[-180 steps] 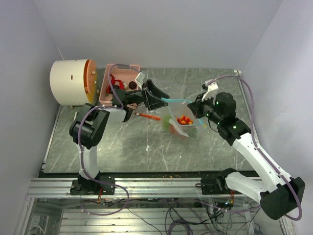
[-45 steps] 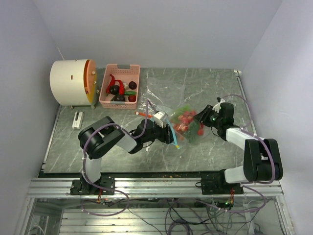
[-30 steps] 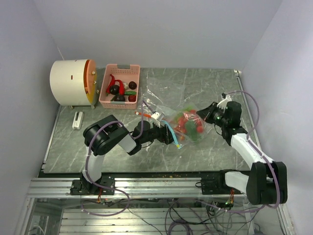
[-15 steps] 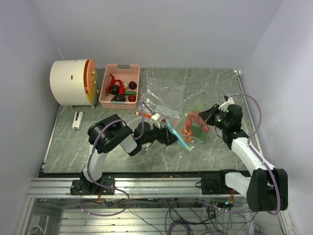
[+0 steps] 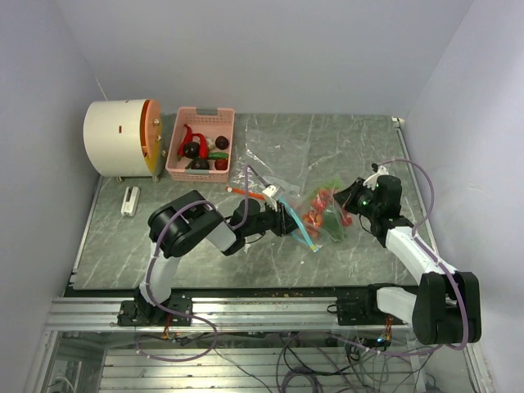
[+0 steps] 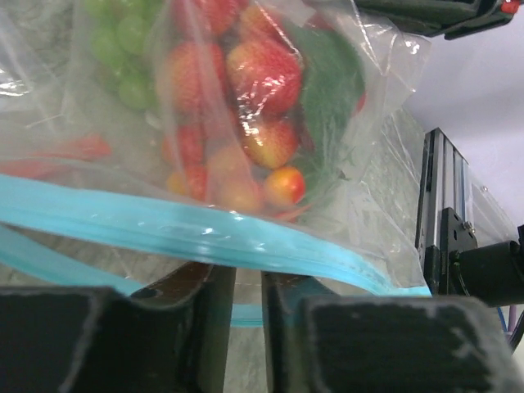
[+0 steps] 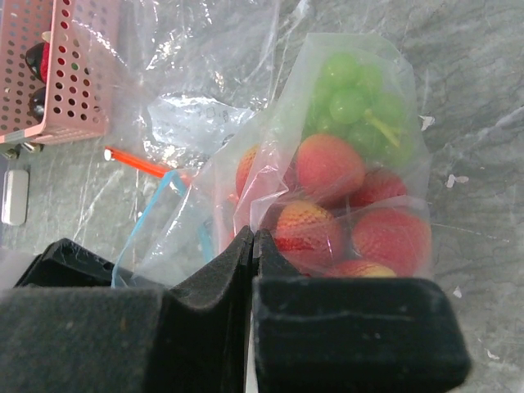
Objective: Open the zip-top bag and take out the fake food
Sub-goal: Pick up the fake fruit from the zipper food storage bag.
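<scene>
The left arm lies low and bent across the counter (image 5: pixel 360 139), reaching to the right. Its left hand (image 5: pixel 288 223) is right at the blue zip strip (image 5: pixel 304 235) of the zip-top bag (image 5: pixel 326 229). The right arm reaches in from the right side. The right hand (image 5: pixel 345 199) is clenched on the other end of the bag, pinching the thin plastic.

The fake food (image 5: pixel 319 211) is inside the bag, between the two hands. The zip end of the bag points at the left hand.

The left wrist view is very close. The two fingers (image 6: pixel 205 327) stand near each other with a thin gap, and the blue zip strip (image 6: pixel 205 237) runs just above them. A bit of blue shows in the gap, but I cannot tell if the left hand (image 6: pixel 247 278) is pinching it. Red toy strawberries (image 6: pixel 262 74) fill the bag above.

The right wrist view shows more. The right hand (image 7: pixel 251 241) has its fingers pressed tight together at the bag's edge. Green toy grapes (image 7: pixel 352 98) sit past the strawberries (image 7: pixel 327 168). Behind the bag (image 7: pixel 270 139) are some crumpled clear plastic (image 7: pixel 188 49), an orange stick (image 7: pixel 135 162) and the pink basket (image 7: pixel 74 74). From above, the pink basket (image 5: pixel 201 123) holds more toy food at the back of the counter.
</scene>
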